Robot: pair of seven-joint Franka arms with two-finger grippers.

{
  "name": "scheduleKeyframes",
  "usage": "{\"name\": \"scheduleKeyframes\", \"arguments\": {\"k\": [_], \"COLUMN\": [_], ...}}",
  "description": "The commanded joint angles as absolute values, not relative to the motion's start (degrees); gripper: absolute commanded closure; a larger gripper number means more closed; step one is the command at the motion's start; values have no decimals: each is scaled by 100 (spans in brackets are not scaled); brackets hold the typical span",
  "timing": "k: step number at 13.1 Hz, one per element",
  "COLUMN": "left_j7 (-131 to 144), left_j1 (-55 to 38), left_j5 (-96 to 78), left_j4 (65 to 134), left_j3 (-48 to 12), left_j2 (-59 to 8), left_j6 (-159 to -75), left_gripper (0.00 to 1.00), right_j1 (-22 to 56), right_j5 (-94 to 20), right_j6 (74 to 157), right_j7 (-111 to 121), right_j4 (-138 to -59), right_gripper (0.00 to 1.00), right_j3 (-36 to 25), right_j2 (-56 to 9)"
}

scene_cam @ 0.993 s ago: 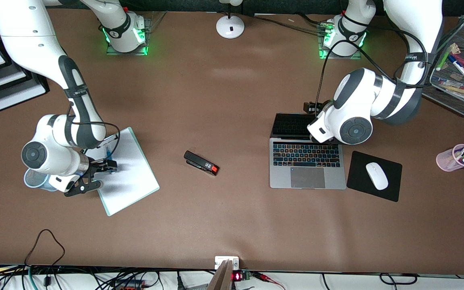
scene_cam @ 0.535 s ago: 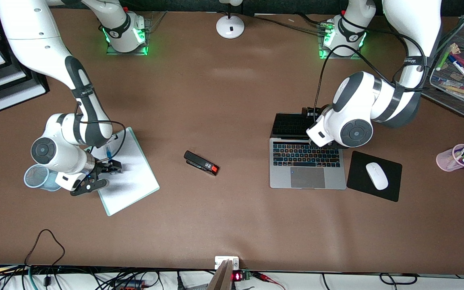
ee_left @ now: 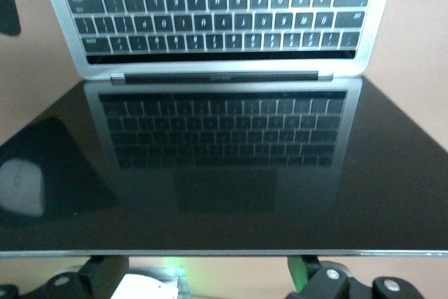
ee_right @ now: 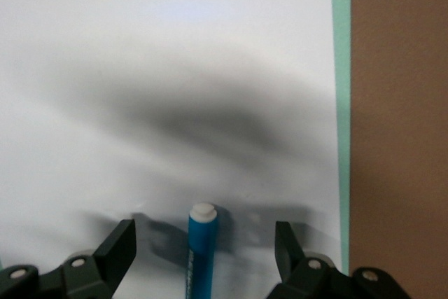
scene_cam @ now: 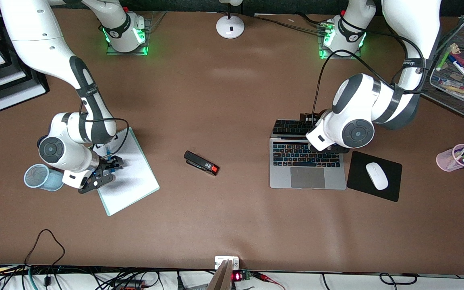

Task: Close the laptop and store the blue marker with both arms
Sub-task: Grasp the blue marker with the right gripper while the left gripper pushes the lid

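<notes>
We note the blue marker [ee_right: 202,250] on the whiteboard [scene_cam: 129,177] at the right arm's end of the surface [scene_cam: 232,225], stapler [scene_cam: 201,162] between whiteboard and laptop [scene_cam: 307,177], mouse pad [scene_cam: 357,181] just beside the laptop

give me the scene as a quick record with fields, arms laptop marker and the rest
laptop: laptop open on the table, lid tilted partway over the keyboard
left gripper: left gripper at the lid's top edge, jaws spread
blue marker: blue marker lying on the white pad
right gripper: right gripper low over the pad, jaws open on either side of the marker, not touching it
mesh cup: mesh cup beside the pad, toward the right arm's end
stapler: stapler between pad and laptop
mouse: mouse on the black mouse pad
</notes>
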State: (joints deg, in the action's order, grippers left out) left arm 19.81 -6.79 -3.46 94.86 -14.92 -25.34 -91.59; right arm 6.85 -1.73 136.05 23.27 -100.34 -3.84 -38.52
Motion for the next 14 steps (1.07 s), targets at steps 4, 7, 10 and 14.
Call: {"name": "scheduleKeyframes", "arguments": {"k": [4,7,10,14], "left_j7": [2021,2021,2021,2013], "left_j1": [-694,-694,-694,-694], "left_j5": [-457,-457,-448,-440], "left_j4": [9343,9343,9343,9334], "left_j3": [-1477,-1477,-1468,-1468], "left_j2": [-2672,-2742,-2839,-2979], "left_j6": [-9763,-10010,-10335,-10722], "left_gripper": [0,0,0,0], "right_j1": [668,668,677,677], "right_j5": [-114,-114,-123,-123], "right_j6": [13685,13693,13693,13676], "right_j7": [2347,2347,2329,2329], "right_j4": [-10257,-10257,-10266,-10266], "right_gripper": [36,41,47,53], "right_j3": [-378,-378,-369,-369], "right_j2": [-3621,-3630,-3630,-3639]}}
